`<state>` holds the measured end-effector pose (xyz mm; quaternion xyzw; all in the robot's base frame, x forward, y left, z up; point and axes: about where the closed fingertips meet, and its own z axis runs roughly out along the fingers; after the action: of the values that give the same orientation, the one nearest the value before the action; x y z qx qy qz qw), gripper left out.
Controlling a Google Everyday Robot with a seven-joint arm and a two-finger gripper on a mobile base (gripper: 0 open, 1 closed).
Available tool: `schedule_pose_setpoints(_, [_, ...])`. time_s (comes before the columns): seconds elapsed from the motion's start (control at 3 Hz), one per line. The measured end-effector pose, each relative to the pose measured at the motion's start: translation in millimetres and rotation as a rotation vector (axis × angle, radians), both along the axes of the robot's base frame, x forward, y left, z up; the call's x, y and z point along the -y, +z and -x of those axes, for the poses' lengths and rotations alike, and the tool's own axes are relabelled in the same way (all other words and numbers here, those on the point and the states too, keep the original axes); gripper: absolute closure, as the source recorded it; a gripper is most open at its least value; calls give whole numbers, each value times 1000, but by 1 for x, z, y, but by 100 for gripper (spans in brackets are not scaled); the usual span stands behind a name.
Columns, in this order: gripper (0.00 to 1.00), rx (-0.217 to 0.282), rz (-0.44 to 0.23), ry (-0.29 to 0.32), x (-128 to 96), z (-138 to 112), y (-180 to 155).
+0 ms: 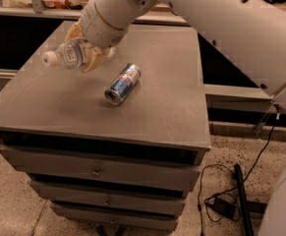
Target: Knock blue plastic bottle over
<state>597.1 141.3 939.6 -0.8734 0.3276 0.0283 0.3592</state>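
The robot's arm (pixel 221 18) is reaching in from the far right, with the gripper (pixel 89 43) sitting over the far left part of the grey cabinet top (pixel 172 87); it is gripping a plastic bottle. The blue plastic bottle (pixel 70 54) is tipped nearly flat in its fingers, cap pointing left. A drink can (pixel 123 84) is lying on its side nearer the middle.
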Motion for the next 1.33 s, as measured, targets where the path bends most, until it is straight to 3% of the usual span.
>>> schedule_pose_setpoints(0.67, [100,-13,128,92,-15,11,-35])
schedule_pose_setpoints(1.33, [100,-52,198,145,-29,20,-59])
